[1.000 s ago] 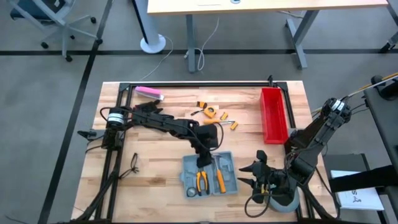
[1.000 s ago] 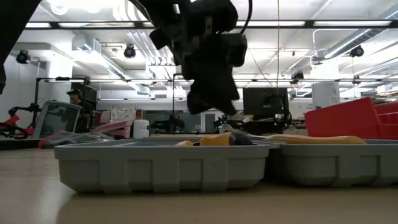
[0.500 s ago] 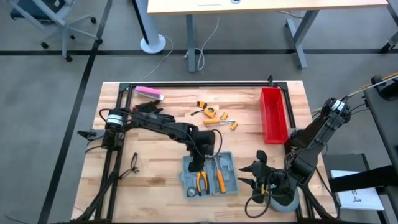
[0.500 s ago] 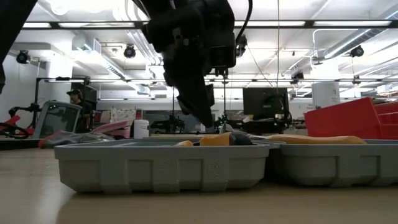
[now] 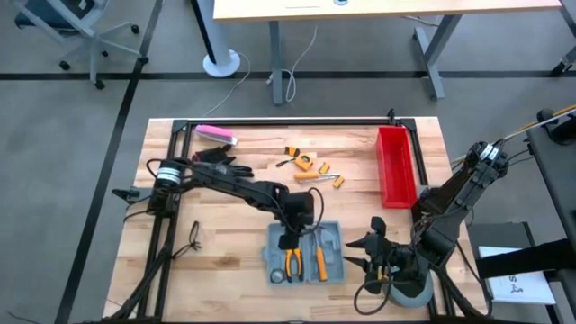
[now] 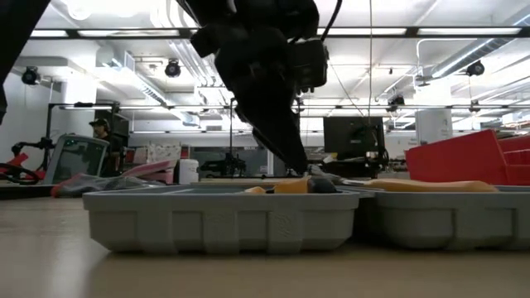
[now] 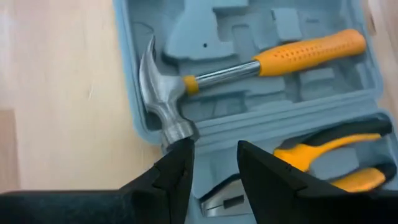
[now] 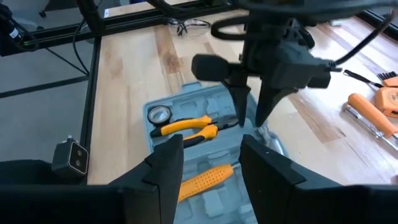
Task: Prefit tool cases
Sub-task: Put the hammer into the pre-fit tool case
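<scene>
The grey-blue tool case (image 5: 306, 255) lies open on the wooden table, near its front edge. In its moulded slots lie a hammer (image 7: 186, 84) with a yellow handle, yellow-handled pliers (image 7: 329, 155) and a small roll of tape. My left gripper (image 5: 288, 239) stands open over the case, slanting down. Its fingertips (image 8: 239, 109) are low by the hammer's head, at the ridge between the two halves. My right gripper (image 5: 358, 254) waits open to the right of the case, with nothing between its fingers. My left gripper comes from above, slanting down, and one fingertip (image 7: 181, 149) stands right at the striking face of the hammer's head (image 7: 176, 129). Whether it touches the head, I cannot tell. Nothing lies between the two fingers.
A red bin (image 5: 394, 166) stands at the right. A grey tape roll (image 5: 407, 290) lies under my right arm. Loose yellow tools (image 5: 310, 166) lie beyond the case, a pink object (image 5: 216, 134) at the far left, and glasses (image 5: 193, 236) near the left rail.
My left gripper has rolled about its own axis and sunk a little, so its fingertips now reach the level of the case's rim. The case has shifted slightly on the table toward the right. My right arm has kept still.
</scene>
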Motion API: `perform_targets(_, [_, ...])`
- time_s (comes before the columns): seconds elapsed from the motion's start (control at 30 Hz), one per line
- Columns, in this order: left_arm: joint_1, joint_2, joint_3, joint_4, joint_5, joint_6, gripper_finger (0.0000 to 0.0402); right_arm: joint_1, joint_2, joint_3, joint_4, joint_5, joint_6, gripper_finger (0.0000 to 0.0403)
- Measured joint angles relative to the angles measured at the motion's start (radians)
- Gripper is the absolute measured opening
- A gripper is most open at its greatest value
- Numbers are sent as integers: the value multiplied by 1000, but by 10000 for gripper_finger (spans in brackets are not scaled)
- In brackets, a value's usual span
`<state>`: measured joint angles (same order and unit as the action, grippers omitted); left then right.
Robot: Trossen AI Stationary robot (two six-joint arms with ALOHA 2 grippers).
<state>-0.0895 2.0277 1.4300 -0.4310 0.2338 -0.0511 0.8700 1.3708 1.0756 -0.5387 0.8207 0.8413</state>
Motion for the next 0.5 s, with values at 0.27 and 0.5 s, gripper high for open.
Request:
perform_targets(0.27, [0,31,0,40,-8,-2,118,0,0,0,3,1,5,138])
perform_targets(0.5, [2,-2,14,18,-16,-29,119,0,0,0,-2,-1,-1,128])
